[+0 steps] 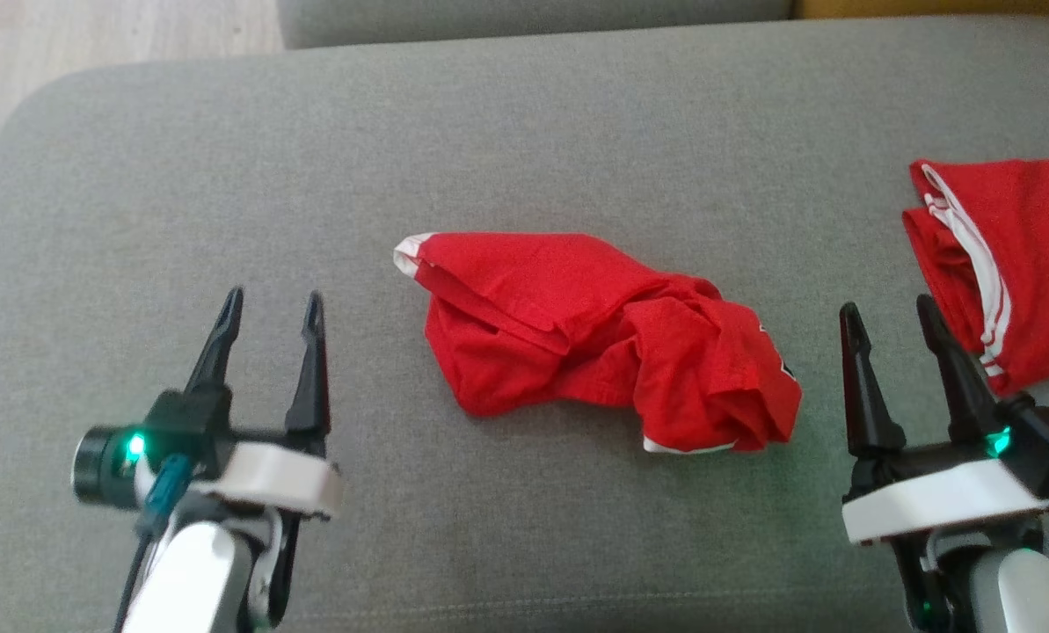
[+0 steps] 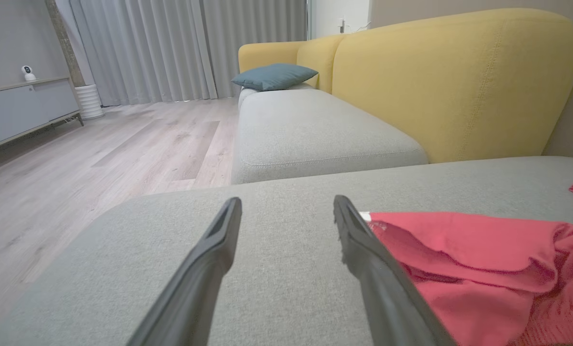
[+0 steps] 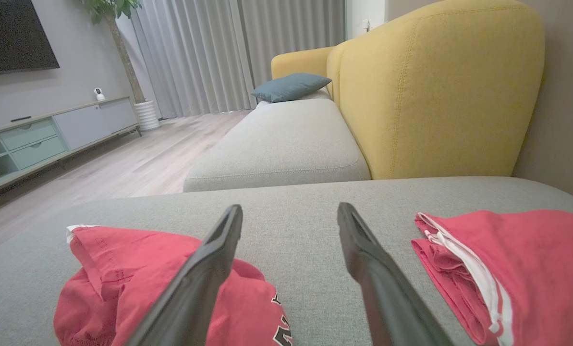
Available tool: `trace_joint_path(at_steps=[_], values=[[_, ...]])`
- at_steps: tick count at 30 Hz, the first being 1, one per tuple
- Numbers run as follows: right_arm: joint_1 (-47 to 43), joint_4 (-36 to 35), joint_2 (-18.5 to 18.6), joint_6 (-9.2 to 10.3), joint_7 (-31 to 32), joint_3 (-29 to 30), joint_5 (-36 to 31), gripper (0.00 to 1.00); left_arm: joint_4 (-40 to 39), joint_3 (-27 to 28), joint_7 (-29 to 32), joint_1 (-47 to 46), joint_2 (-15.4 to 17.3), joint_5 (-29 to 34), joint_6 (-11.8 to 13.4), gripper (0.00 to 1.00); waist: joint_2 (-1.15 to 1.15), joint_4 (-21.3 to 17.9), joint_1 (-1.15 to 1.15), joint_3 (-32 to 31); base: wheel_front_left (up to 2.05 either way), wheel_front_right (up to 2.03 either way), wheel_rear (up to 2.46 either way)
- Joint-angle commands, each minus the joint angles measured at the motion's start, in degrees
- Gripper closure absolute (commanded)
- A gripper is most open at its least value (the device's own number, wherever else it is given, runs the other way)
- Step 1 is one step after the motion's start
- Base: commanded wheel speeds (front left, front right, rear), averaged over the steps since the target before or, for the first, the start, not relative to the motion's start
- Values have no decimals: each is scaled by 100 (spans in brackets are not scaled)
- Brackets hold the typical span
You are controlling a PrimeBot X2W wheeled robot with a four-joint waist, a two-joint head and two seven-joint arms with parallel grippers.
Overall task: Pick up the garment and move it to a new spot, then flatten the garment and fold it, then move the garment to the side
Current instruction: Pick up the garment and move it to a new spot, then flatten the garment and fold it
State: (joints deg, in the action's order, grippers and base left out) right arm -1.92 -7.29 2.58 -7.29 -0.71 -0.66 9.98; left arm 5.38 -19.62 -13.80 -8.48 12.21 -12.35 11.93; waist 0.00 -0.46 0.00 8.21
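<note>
A crumpled red garment (image 1: 594, 338) with white trim lies in a heap in the middle of the grey sofa cushion (image 1: 524, 132). It lies to the right of the left fingers in the left wrist view (image 2: 483, 269) and at the lower left in the right wrist view (image 3: 137, 283). My left gripper (image 1: 271, 312) stands open to the garment's left, nothing between its fingers. My right gripper (image 1: 889, 321) stands open just right of the garment, also empty.
A second red garment with white stripes (image 1: 1008, 264) lies folded at the cushion's right edge, close to my right gripper. Beyond are a yellow sofa back (image 3: 440, 86), another grey seat (image 3: 286, 139) with a blue pillow (image 3: 291, 86), and wooden floor (image 2: 99, 154) to the left.
</note>
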Motion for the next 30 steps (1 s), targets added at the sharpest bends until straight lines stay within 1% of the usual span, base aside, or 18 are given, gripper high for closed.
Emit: trace_joint_path(at_steps=[1, 6, 14, 30], values=[[48, -230, 30, -20, 35, -86, -62, 0, -255, 255, -72, -106, 160, -44, 39, 0, 0, 46, 0, -69, 0, 0, 0], [-99, -274, 30, -20, 145, -80, -118, 0, -381, 280, -33, 237, 283, -72, 86, 0, 0, 48, 0, -212, 0, 0, 0], [-342, -286, 30, -20, 266, -92, -62, 0, -526, 217, 60, 642, 340, -121, 151, 0, 0, -13, 0, -451, 0, 0, 0], [-416, -318, 30, -20, 316, -127, -24, 0, -640, 148, 101, 736, 386, -160, 187, 0, 0, -23, 0, -467, 0, 0, 0]])
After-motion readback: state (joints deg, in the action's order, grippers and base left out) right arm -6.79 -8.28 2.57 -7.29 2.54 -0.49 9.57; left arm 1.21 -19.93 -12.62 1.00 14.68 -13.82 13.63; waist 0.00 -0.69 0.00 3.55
